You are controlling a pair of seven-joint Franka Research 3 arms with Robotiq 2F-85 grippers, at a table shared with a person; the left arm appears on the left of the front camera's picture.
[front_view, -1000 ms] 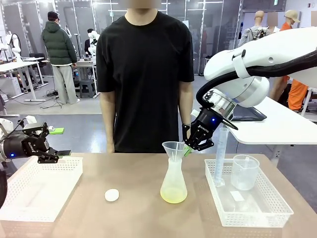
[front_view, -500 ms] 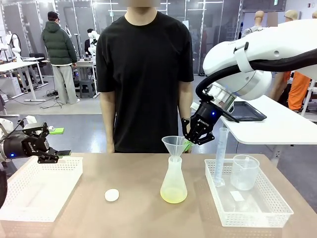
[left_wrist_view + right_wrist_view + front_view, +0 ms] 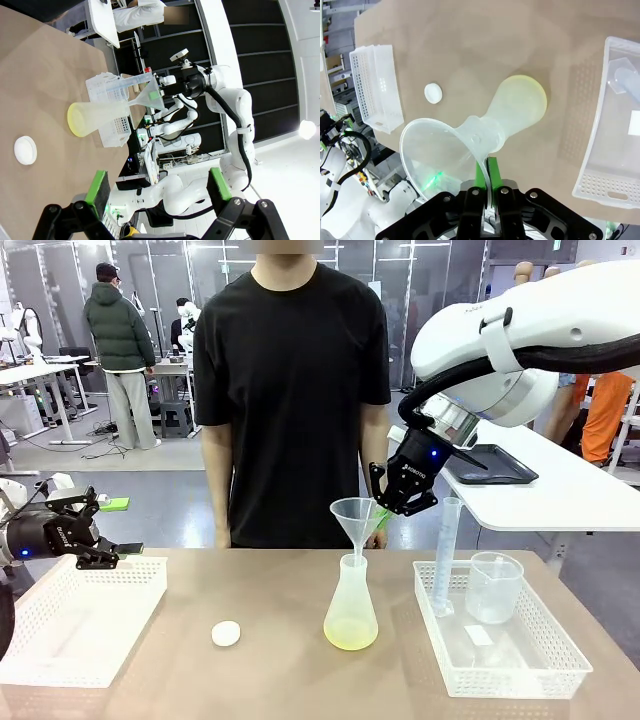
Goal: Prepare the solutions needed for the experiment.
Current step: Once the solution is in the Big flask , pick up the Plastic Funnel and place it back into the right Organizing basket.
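A clear conical flask (image 3: 351, 605) stands mid-table with a shallow layer of pale yellow-green solution (image 3: 351, 638) at its bottom. My right gripper (image 3: 384, 514) is shut on the rim of a clear plastic funnel (image 3: 356, 515) and holds it above the flask, with the stem tip at the flask's mouth. In the right wrist view the fingers (image 3: 492, 176) pinch the funnel (image 3: 437, 152) over the flask (image 3: 517, 107). My left gripper (image 3: 106, 530) is open and holds nothing, above the far edge of the left tray; its pads (image 3: 97, 192) stand wide apart.
A white basket tray (image 3: 70, 640) lies at the left. At the right, another tray (image 3: 520, 670) holds a graduated cylinder (image 3: 445, 555) and a beaker (image 3: 494, 587). A white round cap (image 3: 226, 633) lies left of the flask. A person (image 3: 290, 390) stands behind the table.
My right gripper has risen with the funnel, drawing its stem up out of the flask's neck. The left arm has not moved.
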